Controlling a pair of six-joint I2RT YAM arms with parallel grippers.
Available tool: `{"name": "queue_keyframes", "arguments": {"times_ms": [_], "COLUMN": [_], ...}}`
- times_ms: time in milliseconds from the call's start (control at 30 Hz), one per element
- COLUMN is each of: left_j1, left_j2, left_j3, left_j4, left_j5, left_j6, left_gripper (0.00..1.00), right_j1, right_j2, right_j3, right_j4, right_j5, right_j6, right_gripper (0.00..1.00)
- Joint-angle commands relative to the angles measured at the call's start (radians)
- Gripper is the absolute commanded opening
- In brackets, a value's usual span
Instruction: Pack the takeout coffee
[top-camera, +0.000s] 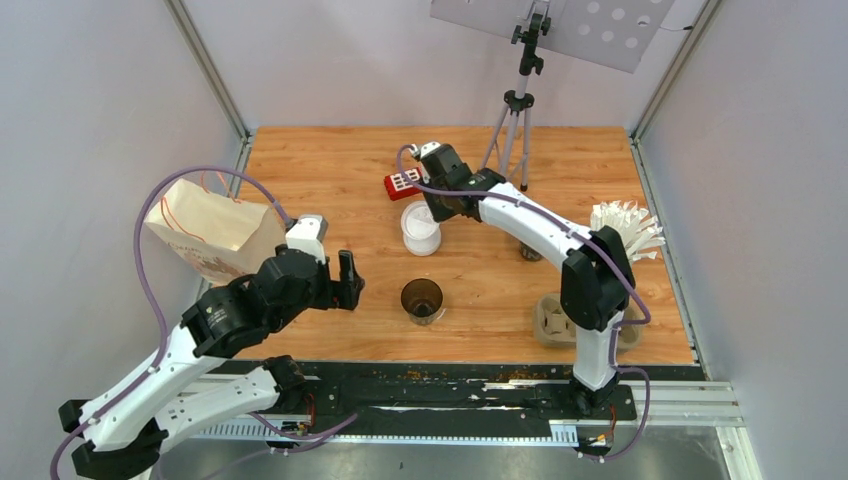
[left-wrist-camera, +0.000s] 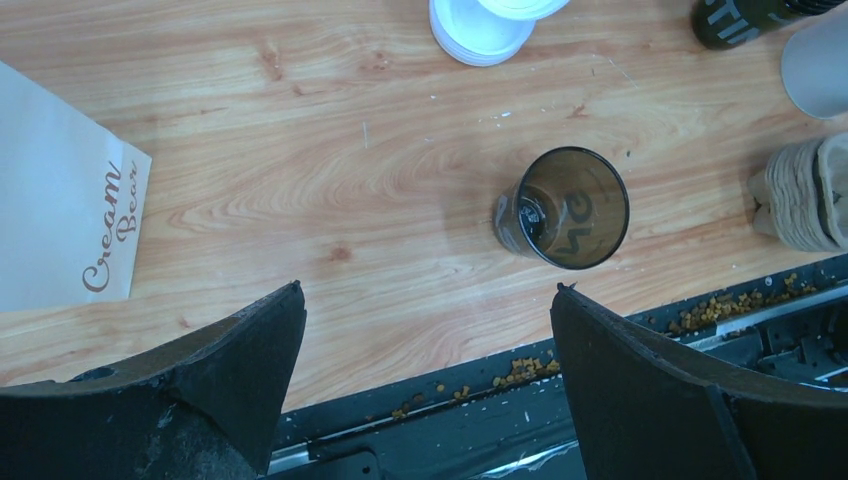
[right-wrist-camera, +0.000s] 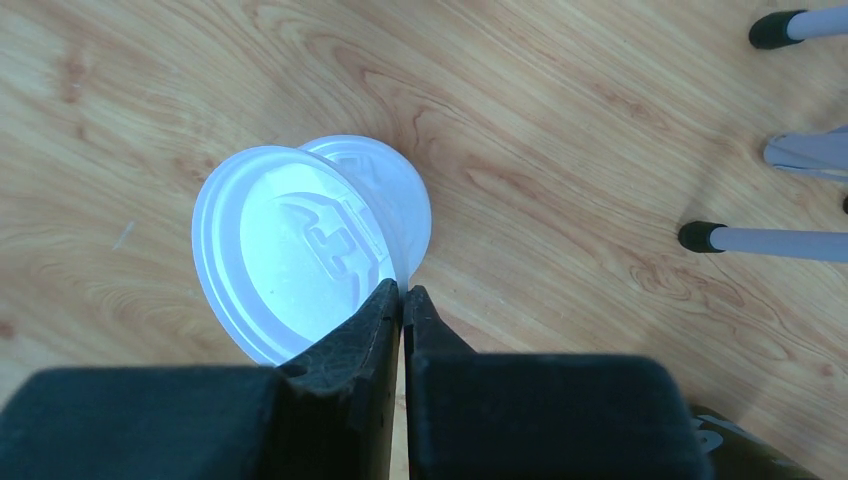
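Observation:
A black takeout coffee cup (top-camera: 422, 300) (left-wrist-camera: 565, 207) stands upright and lidless on the wooden table, near the front edge. Behind it lies a small pile of round white lids (top-camera: 420, 232) (left-wrist-camera: 478, 28). My right gripper (top-camera: 437, 212) (right-wrist-camera: 403, 291) is shut on the rim of one white lid (right-wrist-camera: 290, 255), which tilts up off another lid (right-wrist-camera: 400, 185) below it. My left gripper (top-camera: 349, 280) (left-wrist-camera: 428, 290) hovers left of the cup, open, with nothing between its fingers. A second dark cup (top-camera: 529, 251) (left-wrist-camera: 740, 20) shows partly behind the right arm.
A cream paper bag (top-camera: 212, 232) (left-wrist-camera: 60, 200) lies at the left. A grey-brown cup tray (top-camera: 553, 322) (left-wrist-camera: 800, 195) sits front right, and a white cup of wrapped straws (top-camera: 627, 228) stands at the right. A red object (top-camera: 403, 183) and tripod legs (top-camera: 508, 140) are at the back.

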Motion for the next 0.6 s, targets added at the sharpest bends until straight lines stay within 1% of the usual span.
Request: {"name": "queue_keyframes", "arguments": {"times_ms": [0, 100, 333, 467, 567], "left_j1": [-0.005, -0.006, -0.005, -0.004, -0.004], "left_j2": [0.057, 0.096, 0.178, 0.238, 0.285], "left_j3": [0.063, 0.083, 0.163, 0.213, 0.255], "left_j4": [0.020, 0.035, 0.066, 0.067, 0.054], "left_j5": [-0.036, -0.044, -0.074, -0.087, -0.069], "left_j6": [-0.059, -0.083, -0.085, -0.083, -0.084], "left_gripper": [0.98, 0.96, 0.94, 0.91, 0.88], "right_j1": [-0.002, 0.002, 0.013, 0.026, 0.029], "right_j2": [-0.131, -0.204, -0.377, -0.453, -0.497], "right_j3": [0.013, -0.037, -0.157, -0.219, -0.254], "right_j4": [-0.007, 0.010, 0.035, 0.050, 0.060], "right_j5": [-0.081, -0.122, -0.234, -0.272, -0.278], "right_j6": [0.014, 0.029, 0.078, 0.101, 0.115], "right_gripper": [0.05, 0.05, 0.05, 0.05, 0.05]}}
